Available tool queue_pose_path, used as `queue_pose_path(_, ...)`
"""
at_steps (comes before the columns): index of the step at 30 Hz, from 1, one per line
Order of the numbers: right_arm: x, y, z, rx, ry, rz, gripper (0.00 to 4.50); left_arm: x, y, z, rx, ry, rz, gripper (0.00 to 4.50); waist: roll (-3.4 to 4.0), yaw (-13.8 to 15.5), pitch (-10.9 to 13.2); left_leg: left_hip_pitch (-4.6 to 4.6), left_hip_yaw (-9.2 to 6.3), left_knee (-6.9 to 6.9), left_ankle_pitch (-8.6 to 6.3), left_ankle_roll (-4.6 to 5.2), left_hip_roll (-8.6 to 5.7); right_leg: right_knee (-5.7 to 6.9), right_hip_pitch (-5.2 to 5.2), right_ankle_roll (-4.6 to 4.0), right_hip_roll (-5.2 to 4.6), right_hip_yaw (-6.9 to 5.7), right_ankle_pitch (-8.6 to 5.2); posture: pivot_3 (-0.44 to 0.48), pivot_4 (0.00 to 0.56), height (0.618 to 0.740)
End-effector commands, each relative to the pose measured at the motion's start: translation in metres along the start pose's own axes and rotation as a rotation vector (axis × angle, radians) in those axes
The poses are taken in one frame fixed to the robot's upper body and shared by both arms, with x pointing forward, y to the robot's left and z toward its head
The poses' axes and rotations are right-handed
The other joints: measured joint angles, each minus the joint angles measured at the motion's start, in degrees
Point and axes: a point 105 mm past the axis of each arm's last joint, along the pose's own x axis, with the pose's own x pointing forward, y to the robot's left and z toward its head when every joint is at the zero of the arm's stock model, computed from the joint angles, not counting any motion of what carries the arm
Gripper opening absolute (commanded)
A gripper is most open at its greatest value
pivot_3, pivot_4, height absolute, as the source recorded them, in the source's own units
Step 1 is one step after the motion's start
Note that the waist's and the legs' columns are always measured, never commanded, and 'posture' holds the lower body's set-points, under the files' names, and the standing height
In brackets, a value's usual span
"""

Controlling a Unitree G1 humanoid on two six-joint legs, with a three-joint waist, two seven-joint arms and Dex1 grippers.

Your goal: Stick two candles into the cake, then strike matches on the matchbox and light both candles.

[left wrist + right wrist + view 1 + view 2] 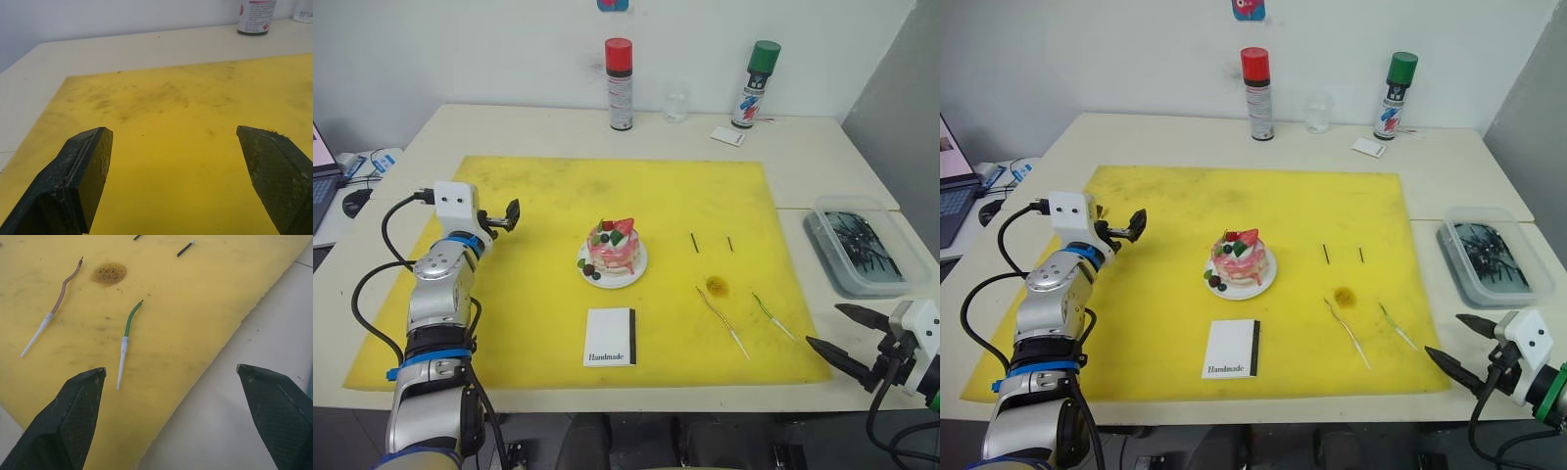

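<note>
Plain white wall point(460, 49) at the far side, cream table point(558, 127) below it, second cream table point(891, 245) butted on the right — grey panel point(901, 88) far right, laptop point(323, 176) at left edge, even light

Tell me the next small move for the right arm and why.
Probably ease the right gripper, open and empty at the mat's near right corner, forward and left over the green candle, then close on it. Both candles, it and the brown candle, lie flat on the yellow mat, the cake holds none, and the green one lies nearest that gripper.
</note>
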Motion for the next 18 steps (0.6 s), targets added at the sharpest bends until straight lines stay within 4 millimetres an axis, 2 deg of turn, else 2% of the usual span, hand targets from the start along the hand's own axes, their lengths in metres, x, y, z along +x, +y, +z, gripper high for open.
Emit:
queue_pose_path(1, -0.0042, -0.0031, 0.0072, -0.029, -0.022, -0.013, 4.50, 0.0012, 0.0020, 0.0187, 0.032, -0.050, 0.006, 4.49, 0.00, 0.00, 0.00, 0.00, 0.00, 0.00, 0.00, 0.00, 0.00, 0.00, 0.00, 0.00, 0.00, 0.00, 0.00, 0.000, 0.150, 0.740)
queue_pose_path(18, -0.0107, 0.0024, 0.0010, -0.034, -0.004, -0.006, 4.50, 0.0017, 0.0036, 0.0247, -0.009, -0.079, -0.006, 4.49, 0.00, 0.00, 0.00, 0.00, 0.01, 0.02, 0.00, 0.00, 0.00, 0.00, 0.00, 0.00, 0.00, 0.01, 0.00, 0.000, 0.150, 0.740)
